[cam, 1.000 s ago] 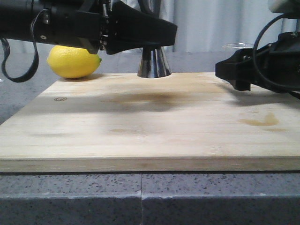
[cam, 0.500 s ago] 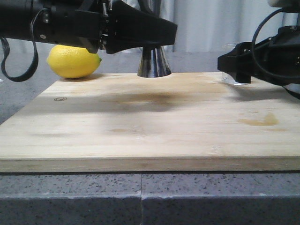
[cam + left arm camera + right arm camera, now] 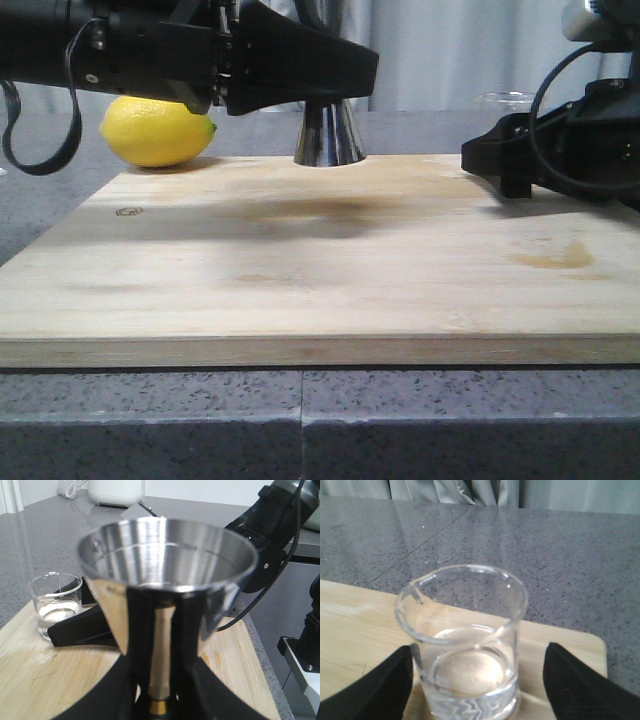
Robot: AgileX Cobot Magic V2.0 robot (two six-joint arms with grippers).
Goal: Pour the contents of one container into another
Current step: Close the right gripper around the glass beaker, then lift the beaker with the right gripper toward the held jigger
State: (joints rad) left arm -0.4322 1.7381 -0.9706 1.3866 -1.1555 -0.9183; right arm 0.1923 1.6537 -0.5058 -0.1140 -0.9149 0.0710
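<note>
Right wrist view: beaker (image 3: 465, 645), part full, stood at the board's (image 3: 300, 290) far right corner between the spread, untouching right gripper (image 3: 477, 680) fingers. Left gripper (image 3: 157, 680) pinched the jigger (image 3: 165, 575) upright above the board. Advice: close squarely below the rim, lift level.

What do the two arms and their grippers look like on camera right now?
Both are matte black. The left gripper has broad, wedge-shaped fingers, with a black cable loop hanging under the arm. The right gripper is blocky, with black cables arching above it and a pale grey part at the top.
</note>
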